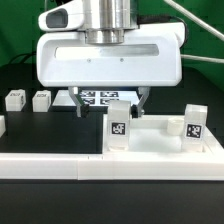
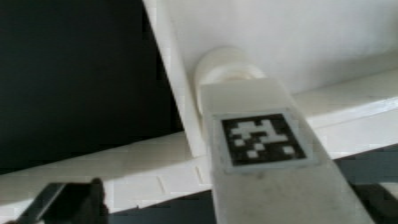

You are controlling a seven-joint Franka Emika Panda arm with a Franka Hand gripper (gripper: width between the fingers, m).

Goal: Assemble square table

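Showing only in the exterior view, two leg blocks (image 1: 13, 99) (image 1: 41, 99) lie loose.

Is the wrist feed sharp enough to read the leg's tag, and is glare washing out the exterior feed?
Wrist view: soft all over; the tag on the leg shows its pattern with fuzzy edges. Exterior view: sharper; the white table top is nearly blown out, its rim faint, yet the tags on the two upright legs are legible.

Black tabletop (image 1: 30, 135); green backdrop (image 1: 12, 30) behind; white rail (image 1: 50, 171) along front.
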